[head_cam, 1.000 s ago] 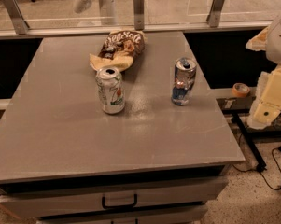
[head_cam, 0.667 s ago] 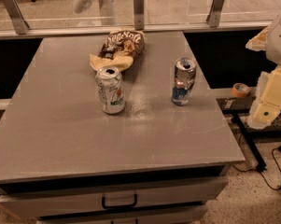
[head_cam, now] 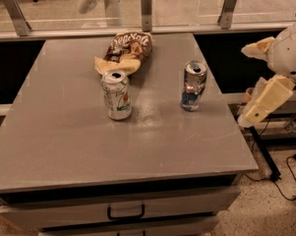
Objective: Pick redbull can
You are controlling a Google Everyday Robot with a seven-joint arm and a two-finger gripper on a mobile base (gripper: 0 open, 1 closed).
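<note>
Standing upright on worktop [head_cam: 88,151], right of centre: slim dented silver-blue redbull can [head_cam: 193,85]. Hovering beyond right edge: end effector [head_cam: 259,107], apart from can, fully open.

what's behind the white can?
A crumpled snack bag lies behind the white can, which covers part of its near edge. The claw hangs right of the table.

- Grey table [head_cam: 88,151]: flat matte top with a drawer and dark handle under its front edge.
- Gripper [head_cam: 259,106]: off the table's right edge, just beside it and not over the top.
- Redbull can [head_cam: 193,85]: upright on the top, the nearest thing to the gripper, a little inward from it.
- White can [head_cam: 116,95]: green print, upright, beyond the redbull can from the gripper, well apart from both.
- Snack bag [head_cam: 125,53]: crumpled, lying flat, farthest from the gripper, behind the white can.
</note>
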